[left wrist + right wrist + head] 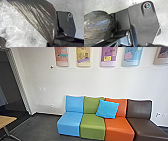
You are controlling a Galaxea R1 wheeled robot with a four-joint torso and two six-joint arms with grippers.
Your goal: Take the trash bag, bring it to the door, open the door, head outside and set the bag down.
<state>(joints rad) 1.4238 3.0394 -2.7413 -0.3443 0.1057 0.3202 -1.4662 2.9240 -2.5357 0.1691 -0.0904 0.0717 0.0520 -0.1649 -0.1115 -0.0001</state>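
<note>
Dark trash bag (42,18) in both wrist views. Blue cushion (107,109) on colored seats (118,128). Can't tell if either claw is clenched.

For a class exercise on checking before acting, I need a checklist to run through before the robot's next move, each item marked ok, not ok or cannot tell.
1. Bag near the wrists: ok, dark film shows in both wrist views.
2. Bag gripped securely by a tool: cannot tell.
3. Door frame in sight: ok, at the head view's left, around a dark opening.
4. Head view centred on the opening: not ok, wall and seats are there.
5. Room to pass the table: cannot tell, it is cut off.
6. Cushion off the floor: ok, it rests on the seats.
</note>
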